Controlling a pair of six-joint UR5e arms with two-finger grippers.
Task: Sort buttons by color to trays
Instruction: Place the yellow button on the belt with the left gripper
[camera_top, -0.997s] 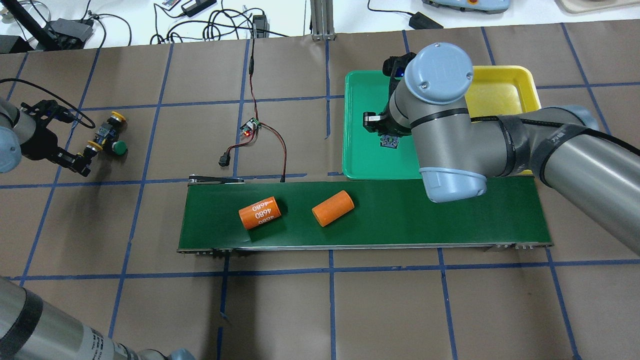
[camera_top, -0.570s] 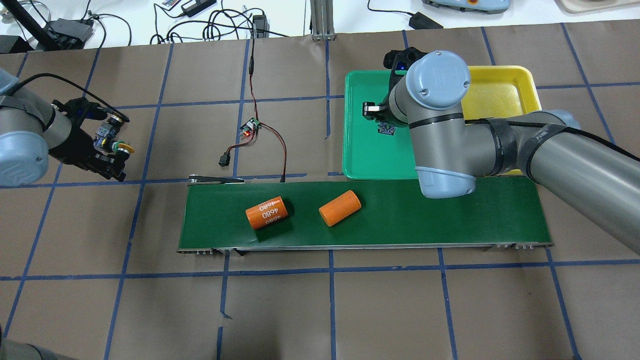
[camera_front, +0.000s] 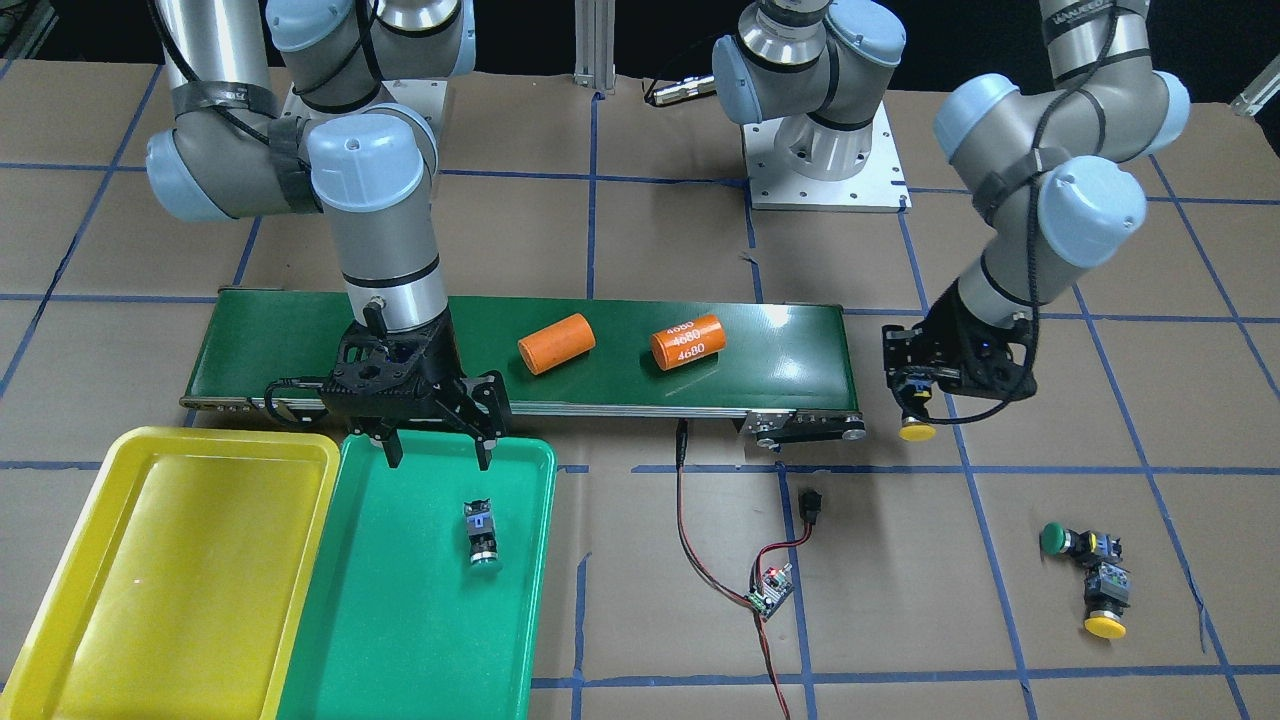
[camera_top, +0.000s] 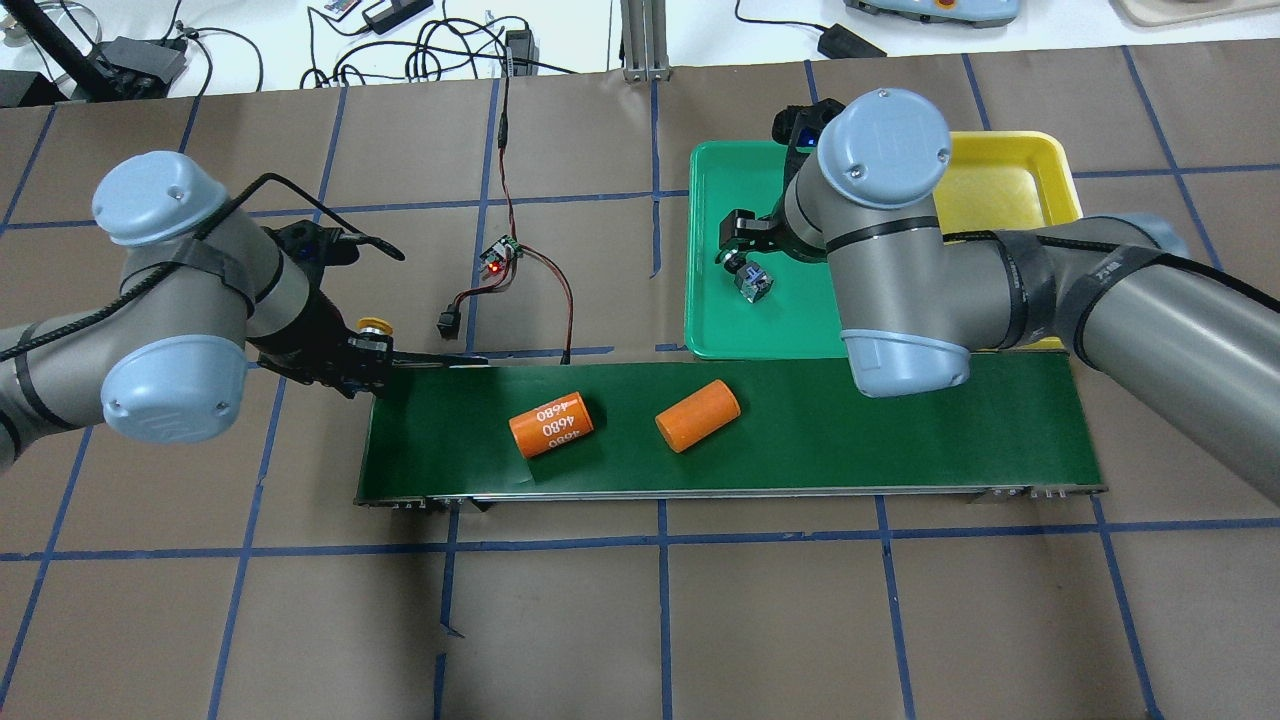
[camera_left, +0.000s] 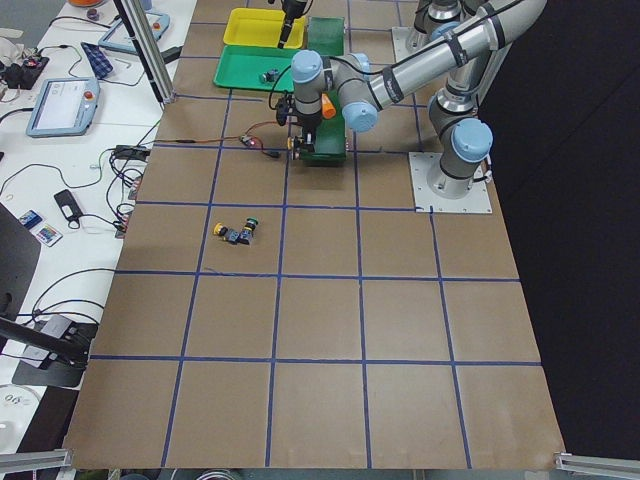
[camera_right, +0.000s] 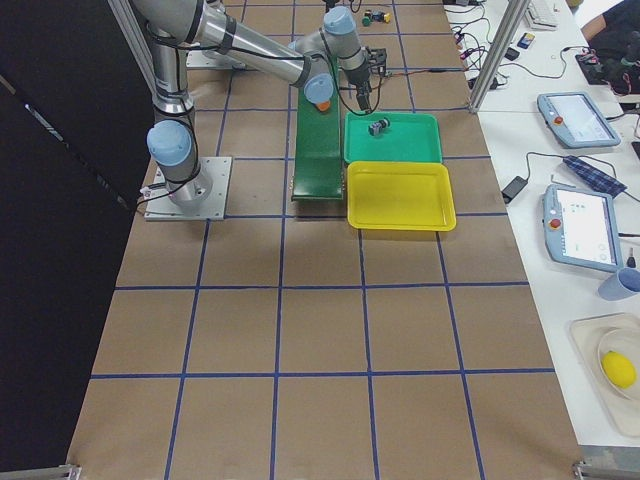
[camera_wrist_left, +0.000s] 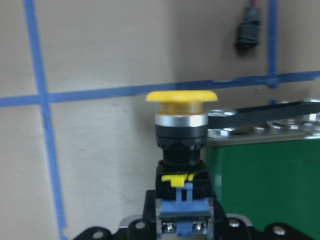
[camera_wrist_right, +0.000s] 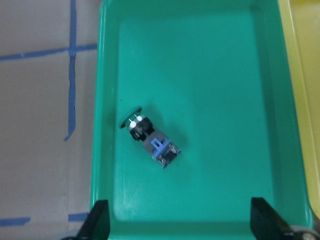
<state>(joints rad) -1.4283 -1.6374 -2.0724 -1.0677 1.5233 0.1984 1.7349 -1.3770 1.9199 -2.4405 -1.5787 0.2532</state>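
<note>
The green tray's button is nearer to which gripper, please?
Right. The right gripper hangs open above the green button; the left gripper holds a yellow button past the conveyor's end.

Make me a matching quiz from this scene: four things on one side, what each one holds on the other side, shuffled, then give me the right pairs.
Things:
1. yellow tray
2. green tray
3. left gripper
4. conveyor belt

Holds:
A. two orange cylinders
B. one green-capped button, lying on its side
C. nothing
D. one yellow-capped button

Pairs: 1-C, 2-B, 3-D, 4-A.
</note>
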